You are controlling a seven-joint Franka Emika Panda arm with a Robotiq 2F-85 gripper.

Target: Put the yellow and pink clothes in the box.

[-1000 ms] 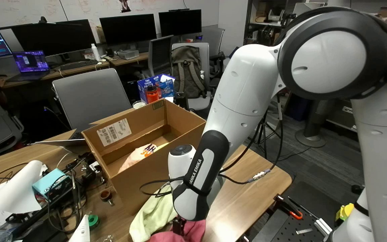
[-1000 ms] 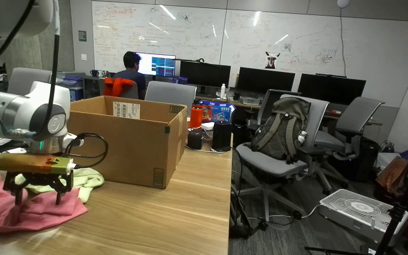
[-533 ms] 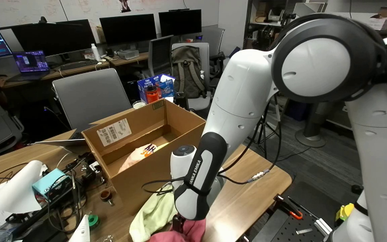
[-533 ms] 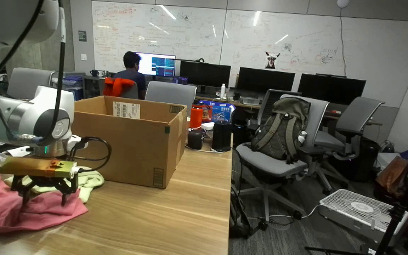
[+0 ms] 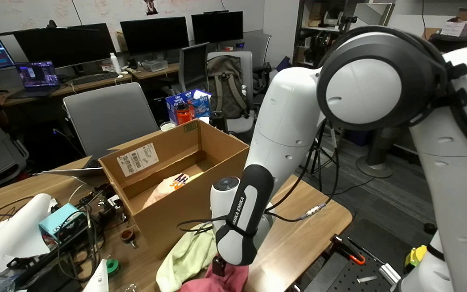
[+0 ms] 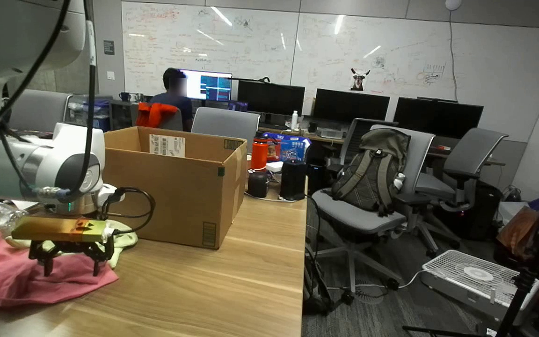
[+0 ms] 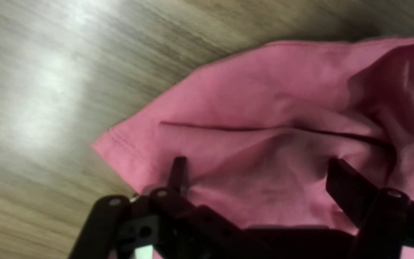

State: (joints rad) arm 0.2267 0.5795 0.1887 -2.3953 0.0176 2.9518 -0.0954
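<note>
"Gripper [image 6: 72, 273] was seen how?"
"Its jaws were held wide apart over the pink cloth [image 6: 26, 289]; contact could not be told"
"The cloth was found where?"
"Rumpled on the table [image 6: 204, 295], near the cardboard box [image 6: 183, 196], inside which a yellow strip [image 5: 196, 176] was glimpsed"

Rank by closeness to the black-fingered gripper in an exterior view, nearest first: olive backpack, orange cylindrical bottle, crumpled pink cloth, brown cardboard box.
1. Pink cloth: directly under the gripper.
2. Cardboard box: behind and to the right.
3. Orange bottle: past the box's right edge.
4. Backpack: on a chair, farther right.
</note>
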